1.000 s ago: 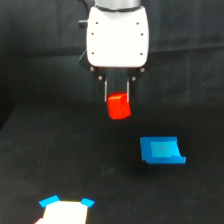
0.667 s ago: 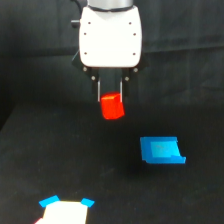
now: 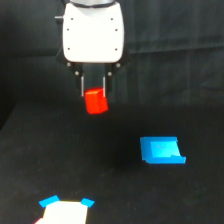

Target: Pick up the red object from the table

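The red object (image 3: 96,102) is a small bright red-orange stubby block. It hangs between the two thin fingers of my gripper (image 3: 94,95), clear above the black table (image 3: 60,165). The gripper is shut on it, with the fingers at its upper sides. The white gripper body (image 3: 93,32) fills the top centre of the exterior view.
A flat bright blue piece (image 3: 161,150) lies on the table at the exterior view's right. A white piece with blue corners (image 3: 65,212) lies at the bottom edge, left of centre.
The gripper has moved toward the exterior view's left with the red object in it, and stands slightly higher in the frame.
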You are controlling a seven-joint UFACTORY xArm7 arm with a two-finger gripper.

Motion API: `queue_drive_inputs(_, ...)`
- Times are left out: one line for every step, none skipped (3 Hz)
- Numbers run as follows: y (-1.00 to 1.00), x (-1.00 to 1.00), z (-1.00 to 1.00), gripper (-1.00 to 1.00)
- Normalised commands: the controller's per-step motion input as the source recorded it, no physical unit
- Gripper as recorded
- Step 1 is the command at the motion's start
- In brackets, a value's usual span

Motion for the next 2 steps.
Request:
queue_drive_inputs(-0.78, 0.82, 0.48, -1.00)
queue_drive_inputs(-0.57, 0.87, 0.29, -0.85)
